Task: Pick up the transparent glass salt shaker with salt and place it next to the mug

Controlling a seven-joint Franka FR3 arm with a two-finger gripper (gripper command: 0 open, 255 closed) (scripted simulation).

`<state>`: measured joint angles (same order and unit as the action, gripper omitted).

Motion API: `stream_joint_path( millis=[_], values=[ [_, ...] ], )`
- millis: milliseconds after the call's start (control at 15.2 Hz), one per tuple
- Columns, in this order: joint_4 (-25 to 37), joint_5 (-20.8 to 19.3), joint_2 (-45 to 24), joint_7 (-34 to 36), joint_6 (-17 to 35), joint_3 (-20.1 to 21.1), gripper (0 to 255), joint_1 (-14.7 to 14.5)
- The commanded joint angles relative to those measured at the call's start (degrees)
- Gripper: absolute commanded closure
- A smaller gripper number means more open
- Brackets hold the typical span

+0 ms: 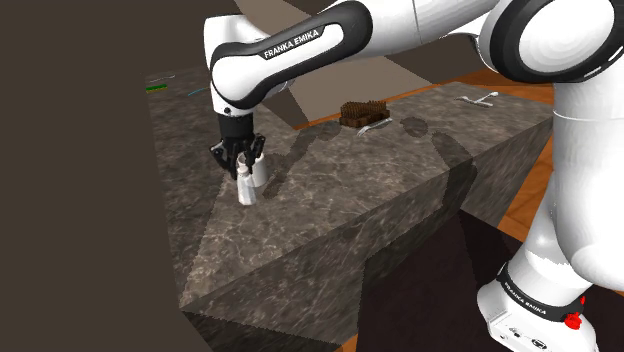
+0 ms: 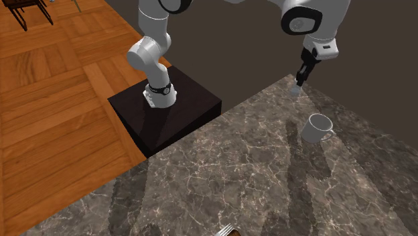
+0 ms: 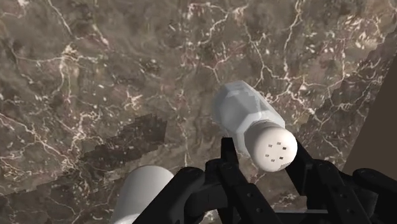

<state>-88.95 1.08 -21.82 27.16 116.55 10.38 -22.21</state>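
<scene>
**Shoulder view:** my black gripper hung at the end of the white arm over the dark, veined stone countertop, toward the view's left; its fingers were clamped on the upper end of the salt shaker, a pale, whitish bottle that leaned a little beneath them; whether the shaker's base touched the stone I could not tell. The white mug stood just behind the shaker, partly covered by it; a brown bristly object lay well apart, toward the countertop's far edge.

**Second exterior view:** the gripper pointed down near the countertop's far corner, with the shaker below its fingers; the mug sat near the shaker and closer to the camera, handle toward the view's right, with bare stone between the two; the black stand rested on a wooden floor beside the countertop.

**Wrist view:** my two fingers clasped the shaker's white cap between them; the cap showed a cluster of small dark holes; the faceted body ran off at a slant from the cap toward the stone; the mug's rounded white side appeared close beside the gripper.
</scene>
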Motion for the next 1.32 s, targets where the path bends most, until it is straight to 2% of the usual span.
stream_joint_path(
  millis=[0,726,1254],
  values=[
    [-1.1,0.0,-0.3,-0.2,1.5,-0.1,255,0.1],
    [-6.0,-0.3,-3.0,-0.4,9.0,-0.3,255,0.0],
    [-6.0,-0.3,-3.0,-0.4,9.0,-0.3,255,0.0]
  ],
)
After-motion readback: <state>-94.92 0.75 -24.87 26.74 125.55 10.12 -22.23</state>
